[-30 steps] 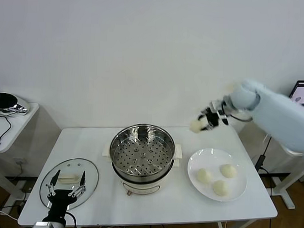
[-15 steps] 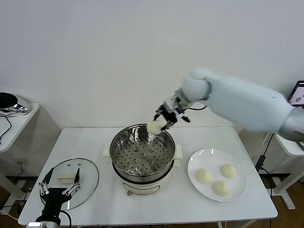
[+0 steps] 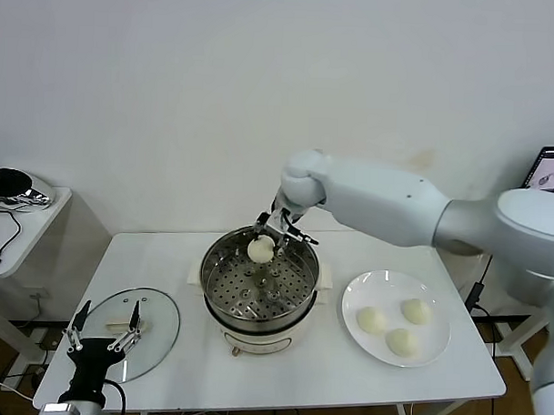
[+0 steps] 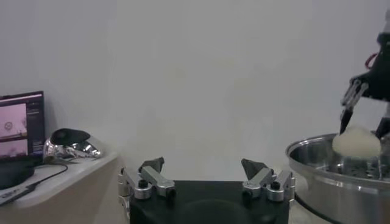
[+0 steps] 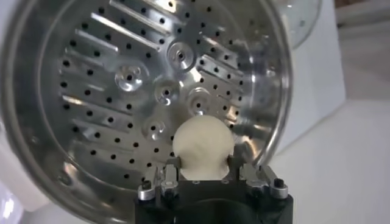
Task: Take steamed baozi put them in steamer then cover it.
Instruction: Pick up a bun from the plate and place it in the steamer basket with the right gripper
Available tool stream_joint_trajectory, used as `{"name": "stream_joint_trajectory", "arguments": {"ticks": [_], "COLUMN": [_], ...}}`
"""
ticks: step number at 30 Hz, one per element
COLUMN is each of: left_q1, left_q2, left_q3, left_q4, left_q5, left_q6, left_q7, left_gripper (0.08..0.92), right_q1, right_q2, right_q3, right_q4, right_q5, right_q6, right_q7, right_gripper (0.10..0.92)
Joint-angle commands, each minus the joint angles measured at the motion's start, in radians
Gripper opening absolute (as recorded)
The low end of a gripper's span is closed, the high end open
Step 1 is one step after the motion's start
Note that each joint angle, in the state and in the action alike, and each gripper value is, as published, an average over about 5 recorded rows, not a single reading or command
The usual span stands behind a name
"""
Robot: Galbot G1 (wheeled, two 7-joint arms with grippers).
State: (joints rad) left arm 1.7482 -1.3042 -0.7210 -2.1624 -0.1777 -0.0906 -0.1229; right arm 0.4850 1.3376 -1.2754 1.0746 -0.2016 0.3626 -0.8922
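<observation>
Counts
4 baozi [image 3: 260, 250]: 1 over the steamer [image 3: 259, 284], 3 on 1 plate [image 3: 435, 345]; 1 lid [image 3: 127, 332]; 2 grippers.

Nothing here carries writing I can read: no label, brand, number or sign shows on anything in view.

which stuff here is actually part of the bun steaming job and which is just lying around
Part of the job:
- bun held in the right gripper over the steamer
- three buns on the plate
- glass lid on the table, under the open left gripper

Just lying about:
- monitor, far right
- shiny dark object on the side table
</observation>
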Motion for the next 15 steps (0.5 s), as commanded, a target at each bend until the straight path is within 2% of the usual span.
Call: {"name": "stream_joint_trajectory", "arguments": {"ticks": [1,5,12,15], "left_q1": [0.0,0.001,0.0,-0.005], "left_q2": [0.0,-0.001,-0.001,0.0], "left_q3": [-0.003,-0.004,-0.003,-0.002], "left_q4": [-0.005,-0.009,-0.007,-0.005], "left_q5": [0.0,0.0,-0.001,-0.001], "left_q6": [-0.001,-0.001,-0.001,0.001], "left_q7": [0.0,0.0,-0.002,-0.003], "left_gripper": [0.823,0.823,0.823,0.823], "right_q1": [-0.03,-0.048,-0.057,0.002], "right_q2": [0.047,0.047,0.035,0.006], "right_q3": [-0.009,-0.003,0.02,0.009], "right_q4": [-0.066,-0.074,-0.06,0.018], "right_q5": [-0.134,-0.165,-0.196,-0.102], "right_q6": [0.098,0.124,0.161,0.13], "right_q7": [0.031,0.048,0.095,0.073], "right_gripper": [0.509,0.531,0.721,0.791]}}
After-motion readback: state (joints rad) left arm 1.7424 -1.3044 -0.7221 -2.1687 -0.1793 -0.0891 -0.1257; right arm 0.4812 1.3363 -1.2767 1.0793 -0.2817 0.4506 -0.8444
